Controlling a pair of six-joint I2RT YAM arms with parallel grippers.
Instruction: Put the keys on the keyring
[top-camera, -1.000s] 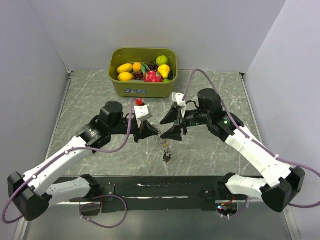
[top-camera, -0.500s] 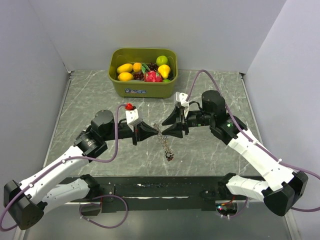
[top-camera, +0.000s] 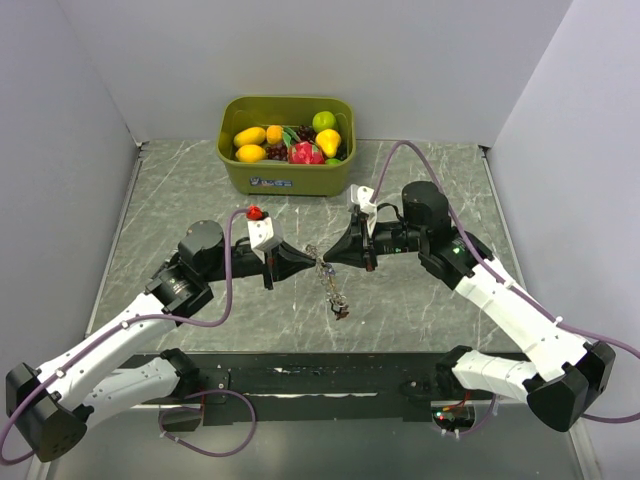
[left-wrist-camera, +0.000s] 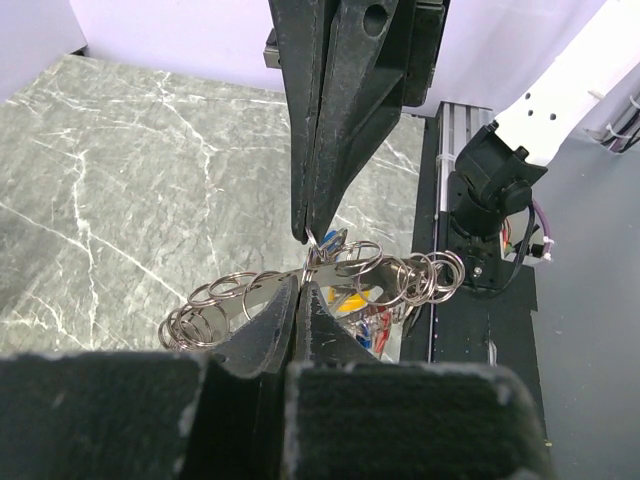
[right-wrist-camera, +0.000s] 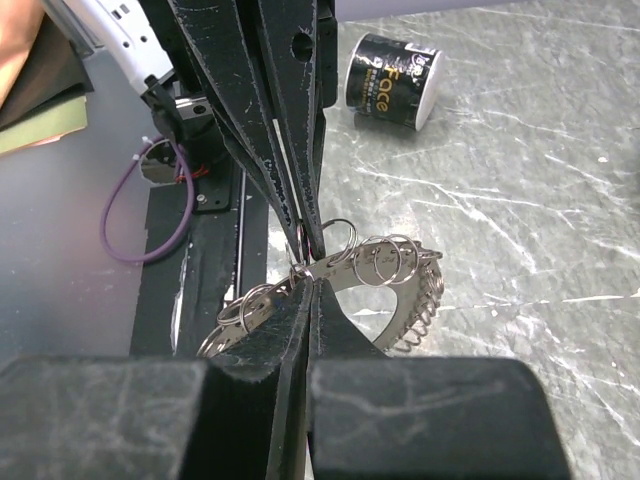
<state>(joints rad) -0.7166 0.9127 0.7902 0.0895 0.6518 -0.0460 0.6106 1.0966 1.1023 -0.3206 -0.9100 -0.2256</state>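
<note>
The keyring (left-wrist-camera: 345, 262) is a thin silvery metal band strung with several small split rings, held up over the table between the two arms. My left gripper (left-wrist-camera: 300, 282) is shut on its edge from one side. My right gripper (right-wrist-camera: 311, 282) meets it tip to tip and is shut on the same stretch of band. From above, the two grippers touch at the table's middle, left (top-camera: 311, 259) and right (top-camera: 328, 258). The keys (left-wrist-camera: 362, 308), with yellow, blue and red heads, dangle below the band. From above they are a small dark bunch (top-camera: 340, 311).
A green bin (top-camera: 285, 181) of toy fruit stands at the back centre. A small black-and-white cup (right-wrist-camera: 391, 79) lies on the marble beyond the left arm. The black base rail (top-camera: 320, 375) runs along the near edge.
The right gripper went from wide open to shut on the keyring. The left arm only shifted a little, keeping its grip, and the two sets of fingertips now meet.
</note>
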